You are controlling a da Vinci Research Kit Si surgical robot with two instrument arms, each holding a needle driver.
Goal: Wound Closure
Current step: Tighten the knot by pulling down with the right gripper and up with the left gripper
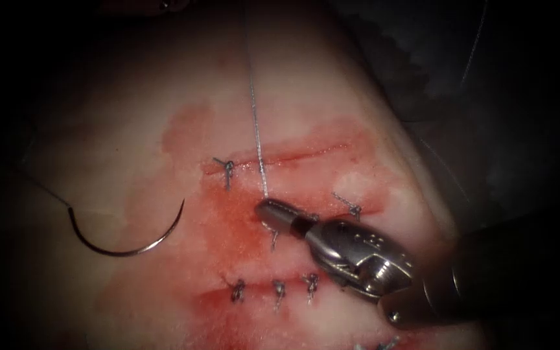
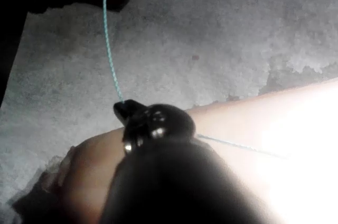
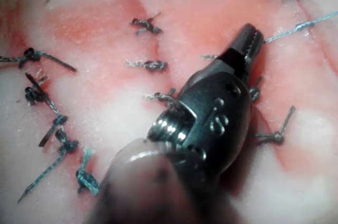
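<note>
- Needle [image 1: 128, 243] lies free on the tissue [image 1: 131, 142], left of the cut [image 1: 293, 155], not in it
- Thread [image 1: 254, 116] runs taut up from the wound
- Right tool [image 1: 268, 209] has its jaws closed, pinching that thread's lower end
- Left tool [image 2: 122, 110] grips the thread, jaws closed

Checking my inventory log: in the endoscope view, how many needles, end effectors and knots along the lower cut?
Curved steel needle, lying free left of the cuts: 1
Right arm's silver end effector, shut on grey thread: 1
Dark thread knots along lower cut: 3
Total: 5

Needle [image 1: 128, 236] free on tissue [image 1: 131, 142], left of cut [image 1: 286, 155].
</note>
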